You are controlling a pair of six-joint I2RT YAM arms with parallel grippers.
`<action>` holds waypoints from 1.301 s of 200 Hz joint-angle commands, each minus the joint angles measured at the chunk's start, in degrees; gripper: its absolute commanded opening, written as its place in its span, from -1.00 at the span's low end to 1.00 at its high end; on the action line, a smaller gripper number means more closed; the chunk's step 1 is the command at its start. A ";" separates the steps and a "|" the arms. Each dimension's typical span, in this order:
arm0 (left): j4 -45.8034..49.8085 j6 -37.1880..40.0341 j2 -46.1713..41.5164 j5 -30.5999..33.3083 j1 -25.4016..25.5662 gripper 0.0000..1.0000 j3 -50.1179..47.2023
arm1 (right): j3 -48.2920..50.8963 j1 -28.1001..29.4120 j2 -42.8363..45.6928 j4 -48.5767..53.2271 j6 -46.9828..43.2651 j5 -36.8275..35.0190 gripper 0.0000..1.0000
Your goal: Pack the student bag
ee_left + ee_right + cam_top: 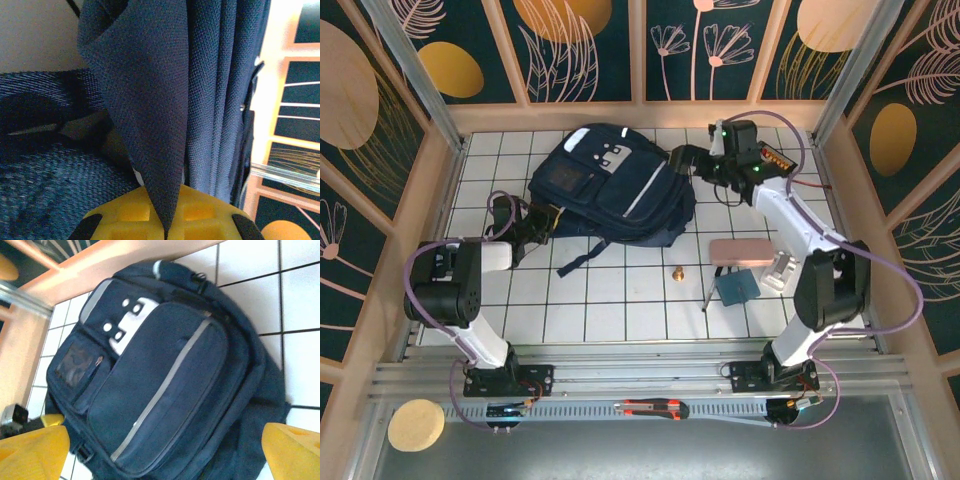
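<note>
Student bag [610,185] lies flat toward the back of the table [620,300], our left gripper [165,220] pinching only a thin fold of its fabric while the right gripper [164,447] hangs spread just beside it, so we fear a pull could slide the cloth free.

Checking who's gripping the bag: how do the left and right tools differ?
The left tool is shut, pinching a fold of fabric on the navy backpack; the right tool is open, holding nothing. The left tool is at the backpack's left edge, the right tool by its right edge. Both have yellow fingers.
</note>
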State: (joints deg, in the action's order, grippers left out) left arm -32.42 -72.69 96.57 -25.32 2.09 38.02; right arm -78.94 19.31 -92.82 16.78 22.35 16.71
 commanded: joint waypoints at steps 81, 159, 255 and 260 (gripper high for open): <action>-2.81 -13.27 -9.51 7.55 6.13 -1.00 0.57 | 18.82 11.26 7.80 -9.64 9.00 7.75 0.63; 1.96 -15.01 -14.55 9.15 7.66 -1.00 1.39 | 15.26 22.06 -3.79 -13.85 8.34 7.64 0.25; 6.07 -14.43 -14.81 8.78 9.57 -1.00 4.42 | 0.74 27.17 -15.10 -3.48 3.27 -7.31 0.15; 6.19 -14.68 -14.84 8.78 9.78 -1.00 4.58 | -0.03 27.63 -15.63 -2.50 2.87 -8.73 0.15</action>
State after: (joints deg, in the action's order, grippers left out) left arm -25.52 -84.25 84.53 -14.85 10.44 39.64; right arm -74.56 44.51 -106.06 9.02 27.70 16.21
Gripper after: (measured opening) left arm 0.063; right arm 0.576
